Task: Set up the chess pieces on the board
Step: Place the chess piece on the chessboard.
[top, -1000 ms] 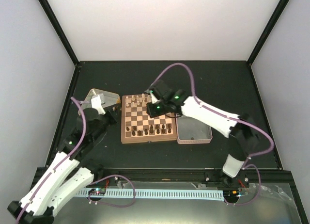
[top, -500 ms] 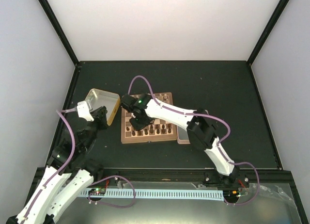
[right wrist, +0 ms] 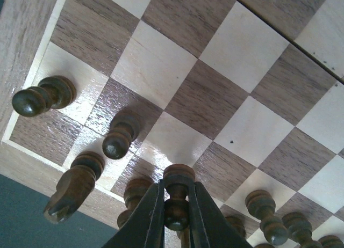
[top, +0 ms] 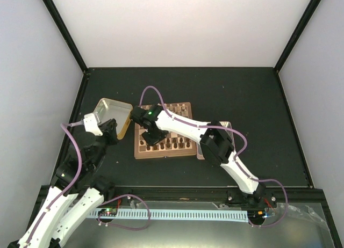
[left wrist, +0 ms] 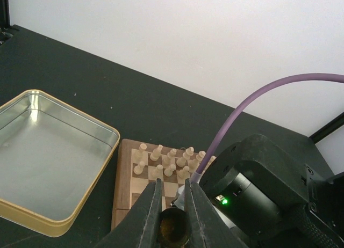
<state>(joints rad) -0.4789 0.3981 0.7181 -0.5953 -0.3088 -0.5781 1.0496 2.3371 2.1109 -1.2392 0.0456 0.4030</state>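
Two dark pieces [right wrist: 177,175] pinched: left tool [left wrist: 173,205] near gold tin [left wrist: 54,162], right tool [right wrist: 177,197] amid chessmen [right wrist: 119,140].

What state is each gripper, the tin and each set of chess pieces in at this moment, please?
left gripper: shut on a dark piece
right gripper: shut on a dark pawn over the board
gold tin: open, empty
pale pieces: upright along the board's far rows
dark pieces on the board: upright
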